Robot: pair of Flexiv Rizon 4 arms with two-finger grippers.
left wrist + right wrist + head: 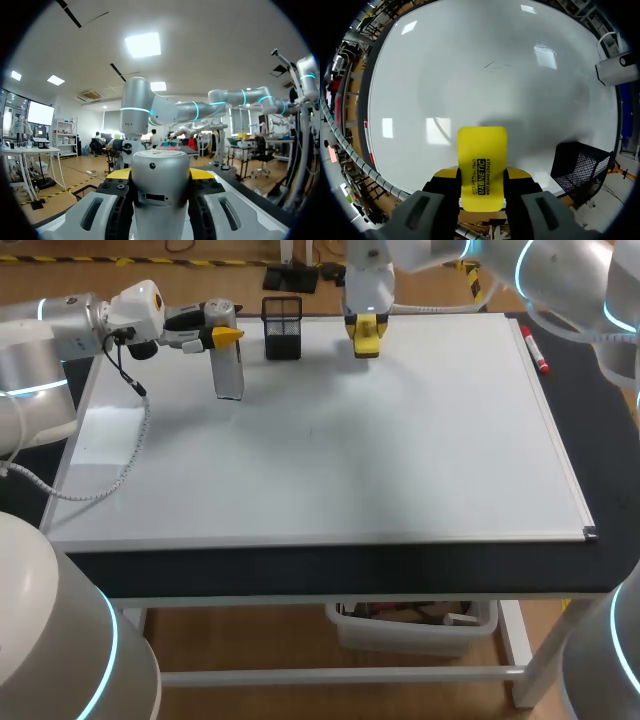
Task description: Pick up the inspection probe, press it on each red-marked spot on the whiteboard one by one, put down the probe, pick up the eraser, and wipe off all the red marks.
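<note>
The left hand is clamped on the upright silver probe, just beside the black mesh holder on its left-arm side. The right hand is closed on the yellow eraser, near the holder's other side. No red mark shows on the whiteboard — only a faint grey smudge, well apart from the holder. The wiping looks about finished. The next move, I judge, is setting the eraser down on the board by the holder — and keeping hold of the probe.
</note>
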